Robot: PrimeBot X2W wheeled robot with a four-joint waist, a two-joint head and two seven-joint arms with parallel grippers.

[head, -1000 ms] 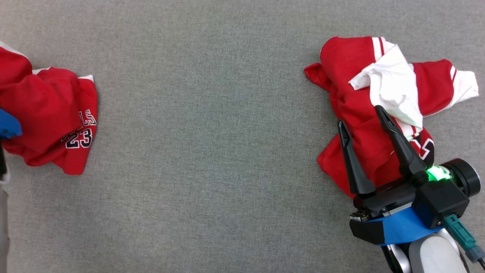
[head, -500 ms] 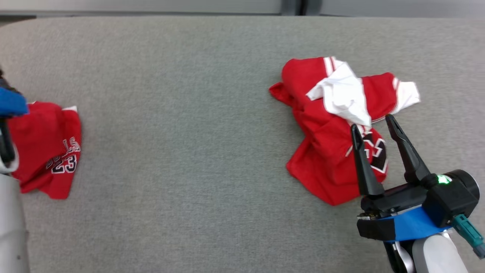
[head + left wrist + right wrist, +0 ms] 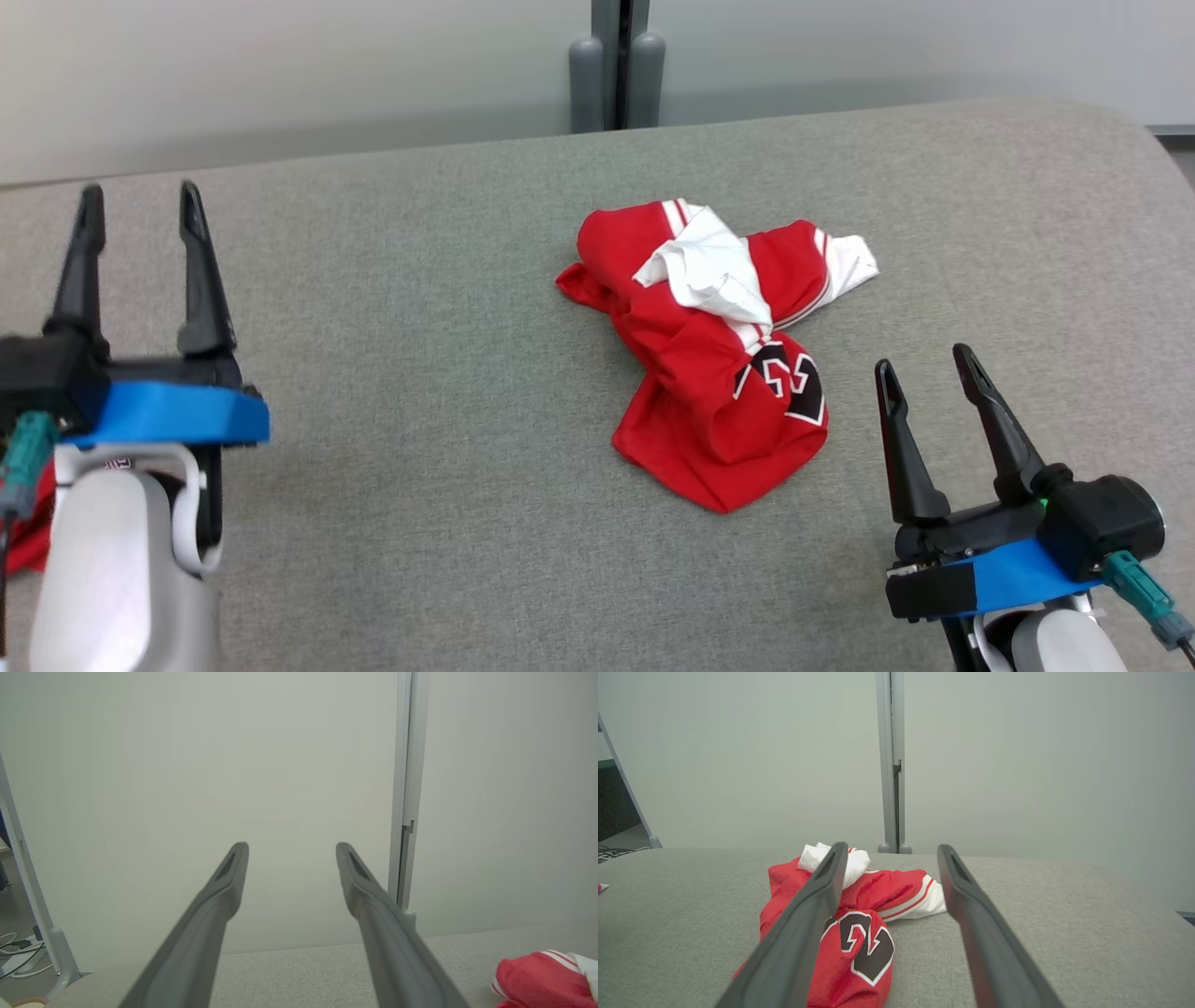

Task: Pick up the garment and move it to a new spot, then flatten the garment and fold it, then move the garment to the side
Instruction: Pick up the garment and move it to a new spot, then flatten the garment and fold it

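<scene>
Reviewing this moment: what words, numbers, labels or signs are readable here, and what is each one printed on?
"2": first digit of a black, white-edged number on the crumpled red and white garment.
Second digit: creased into a fold, cannot be read for sure.
No other text is readable.

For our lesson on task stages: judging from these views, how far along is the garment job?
Done: nothing certain; the garment lies crumpled on the table. In hand: nothing; the left gripper and right gripper stand open, empty, apart from it. Left: flattening, folding, moving it aside.
</scene>
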